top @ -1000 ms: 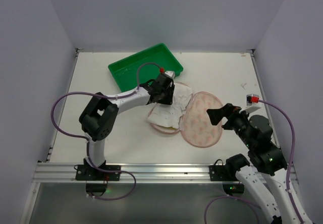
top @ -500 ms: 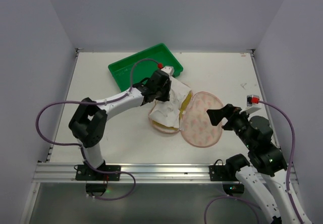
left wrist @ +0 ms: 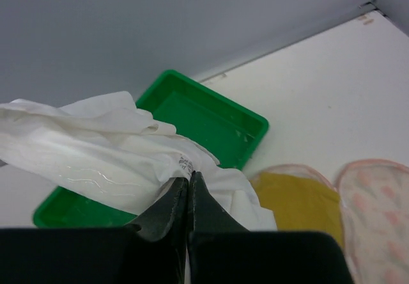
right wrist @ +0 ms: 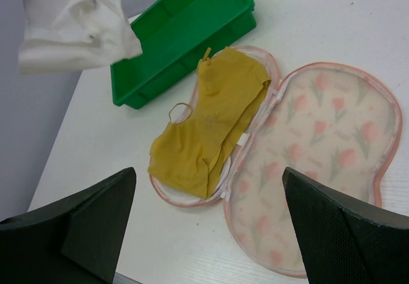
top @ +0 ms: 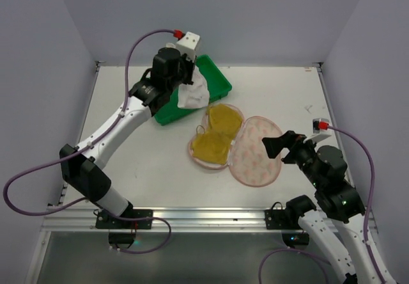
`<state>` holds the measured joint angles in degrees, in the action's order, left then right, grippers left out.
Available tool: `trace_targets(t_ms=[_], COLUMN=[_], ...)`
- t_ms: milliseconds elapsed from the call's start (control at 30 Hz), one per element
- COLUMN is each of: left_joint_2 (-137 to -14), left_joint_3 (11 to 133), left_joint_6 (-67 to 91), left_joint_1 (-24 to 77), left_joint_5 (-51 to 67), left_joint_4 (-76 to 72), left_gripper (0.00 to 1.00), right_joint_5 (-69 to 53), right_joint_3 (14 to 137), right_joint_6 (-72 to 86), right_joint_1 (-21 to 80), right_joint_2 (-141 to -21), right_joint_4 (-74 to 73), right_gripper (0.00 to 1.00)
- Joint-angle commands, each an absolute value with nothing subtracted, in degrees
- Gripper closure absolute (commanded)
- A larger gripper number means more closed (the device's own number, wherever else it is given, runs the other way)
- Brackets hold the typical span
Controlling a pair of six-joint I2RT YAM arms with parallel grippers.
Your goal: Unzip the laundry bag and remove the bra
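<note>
The laundry bag (top: 255,151) lies unzipped and spread flat, its printed lid to the right. The mustard-yellow bra (top: 215,134) lies in its left half, also in the right wrist view (right wrist: 217,111) and the left wrist view (left wrist: 300,197). My left gripper (top: 185,84) is raised over the green tray and shut on a piece of white fabric (top: 193,94), which hangs from the fingertips (left wrist: 181,188). My right gripper (top: 281,146) is open and empty, held above the table to the right of the bag (right wrist: 326,149).
The green plastic tray (top: 216,79) stands at the back, just behind the bag, partly under the hanging white fabric (right wrist: 70,22). Grey walls close in the table at the back and both sides. A small mark sits on the table at the far right (top: 308,109).
My left arm has risen and swung back from the bag to above the tray, carrying the white fabric out of the case. The yellow bra is now uncovered. The right arm has not moved.
</note>
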<state>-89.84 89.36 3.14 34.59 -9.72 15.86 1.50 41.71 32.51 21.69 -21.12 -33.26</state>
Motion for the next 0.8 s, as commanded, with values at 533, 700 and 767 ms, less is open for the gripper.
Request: trace_targets(t_ms=[533,700,767], left_joint_2=[-122.34,-122.60,-123.74], left_joint_3=[117.41,113.03,113.64], left_joint_6=[-30.31,-33.83,-34.80], left_joint_1=[22.15,21.71,20.92], left_joint_5=[7.46,5.81,6.59], left_joint_4=[25.91,26.72,28.20], left_gripper=[1.00,1.00,1.00], right_joint_5=[0.44,0.44,0.35], right_joint_3=[46.93,47.02,47.19], right_joint_6=[32.34,32.08,32.17], right_joint_1=[21.62,21.62,21.53], right_joint_2=[-33.13,-36.11,-37.17], right_joint_4=[-30.15,-29.19,-28.83], right_gripper=[0.01,0.01,0.01])
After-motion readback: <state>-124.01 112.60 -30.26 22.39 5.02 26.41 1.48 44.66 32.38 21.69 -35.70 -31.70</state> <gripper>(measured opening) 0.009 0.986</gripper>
